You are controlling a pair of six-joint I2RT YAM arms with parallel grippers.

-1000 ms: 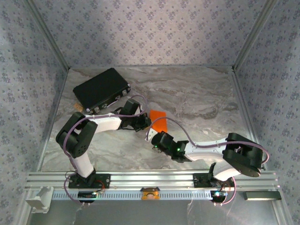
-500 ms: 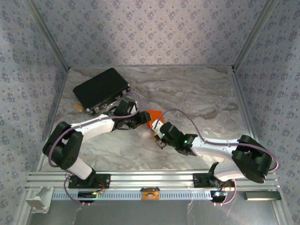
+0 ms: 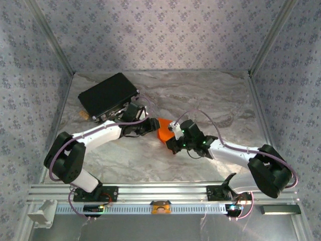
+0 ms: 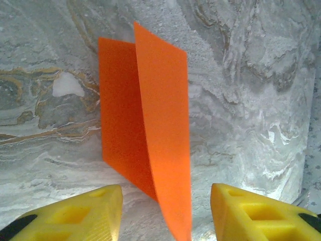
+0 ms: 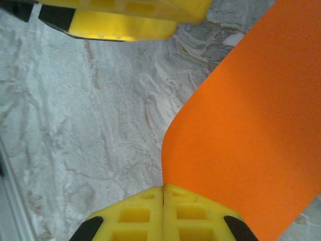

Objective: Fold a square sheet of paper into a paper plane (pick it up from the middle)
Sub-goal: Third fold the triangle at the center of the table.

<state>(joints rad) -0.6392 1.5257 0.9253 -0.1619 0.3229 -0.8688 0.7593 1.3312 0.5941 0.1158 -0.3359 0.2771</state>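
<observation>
Mid-desk, between my two arms: the square sheet of paper (image 3: 163,131) is held up half folded by my right gripper, bent into two panels, both clear of the marble desk (image 4: 251,100).
Right gripper (image 5: 164,191): fingers pressed together, pinching the lifted sheet at its edge. I judge that this pinch is what keeps the sheet raised instead of letting it drop flat.
Left gripper (image 4: 165,195): fingers spread, one on each side of one panel's near edge, and touching neither face as far as I can see. I read this as set to close on the flap or to guide it over.
Why both meet here: my arms reach in from left and right so that the two grippers face each other across the paper, one holding and one free to work the fold.
Fold so far: one bend down the sheet and two plain panels. There is no pointed nose or wings yet, so I judge the plane to be at an early step.
Black case (image 3: 108,95): far left on the desk, well apart from the paper and playing no part.
Next move, as I judge it: bring one panel squarely over the other, edges matched, before my right gripper lets go.
Risk: the paper is thin, so two grips pulling unevenly could skew the fold or tear it.
</observation>
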